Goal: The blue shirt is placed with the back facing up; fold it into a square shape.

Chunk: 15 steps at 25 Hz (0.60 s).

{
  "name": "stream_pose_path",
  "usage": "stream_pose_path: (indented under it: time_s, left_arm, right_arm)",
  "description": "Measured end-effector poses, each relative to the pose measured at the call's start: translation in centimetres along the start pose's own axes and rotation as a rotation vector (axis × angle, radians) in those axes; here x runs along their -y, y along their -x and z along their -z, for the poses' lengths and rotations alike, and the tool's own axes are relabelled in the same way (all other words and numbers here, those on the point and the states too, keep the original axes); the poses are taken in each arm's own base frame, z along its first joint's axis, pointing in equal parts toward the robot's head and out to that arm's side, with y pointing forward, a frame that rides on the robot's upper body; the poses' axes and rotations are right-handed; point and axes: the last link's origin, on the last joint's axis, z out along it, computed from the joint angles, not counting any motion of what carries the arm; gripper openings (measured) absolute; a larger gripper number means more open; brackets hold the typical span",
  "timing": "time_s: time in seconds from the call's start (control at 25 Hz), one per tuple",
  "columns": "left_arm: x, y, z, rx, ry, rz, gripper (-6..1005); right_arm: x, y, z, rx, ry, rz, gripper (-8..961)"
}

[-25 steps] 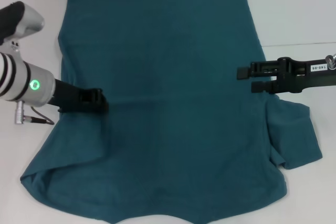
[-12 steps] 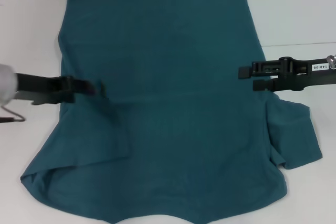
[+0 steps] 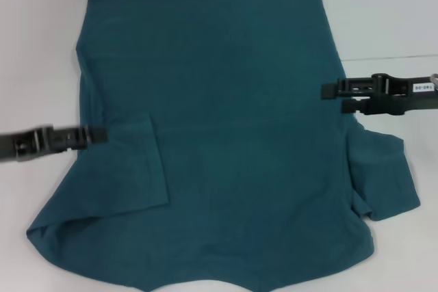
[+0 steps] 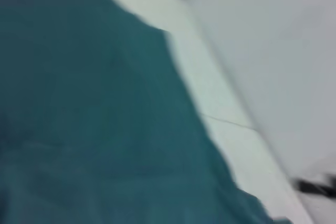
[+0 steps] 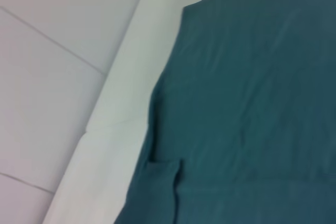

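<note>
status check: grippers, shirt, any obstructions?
Left gripper at shirt's left edge, beside folded-in left sleeve. Right gripper open at right edge, holding nothing. Blue shirt flat on table, right sleeve unfolded. No obstructions.

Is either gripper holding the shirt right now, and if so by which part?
Nothing is visibly held. The left gripper sits at the blue shirt's left edge beside the folded-in sleeve; the right gripper is at its right edge. Neither set of jaws pinches cloth.

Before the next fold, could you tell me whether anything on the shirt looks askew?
Yes: the blue shirt is uneven. Its left sleeve lies folded onto the body, while the right sleeve sticks out, rumpled, below the right gripper.
</note>
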Motion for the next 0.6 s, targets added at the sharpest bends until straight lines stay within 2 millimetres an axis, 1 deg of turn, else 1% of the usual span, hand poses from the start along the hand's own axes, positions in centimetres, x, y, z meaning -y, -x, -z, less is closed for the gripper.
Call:
stream_pose_path:
  time_s: [0.12,0.16,0.32,0.44,0.6]
  left_arm:
    - [-0.4,2.3,0.3,0.004,0.073,-0.141,726]
    - [-0.4,3.2,0.3,0.012,0.089,-0.215,725]
    - [0.1,6.1,-0.1,0.020,0.118,-0.356,722]
    - [0.1,6.5,-0.1,0.021,0.125,-0.363,721]
    - [0.0,6.0,0.0,0.032,0.129,-0.327,721]
  right_arm:
    - [0.4,-0.1,0.7,0.006,-0.012,0.000,883]
    - [0.5,-0.1,0.9,0.004,-0.015,0.000,883]
    - [1.0,-0.5,1.9,-0.022,-0.021,-0.003,883]
    - [1.2,-1.1,2.9,-0.072,-0.035,0.001,883]
    - [2.4,-2.2,5.2,-0.128,-0.112,-0.042,883]
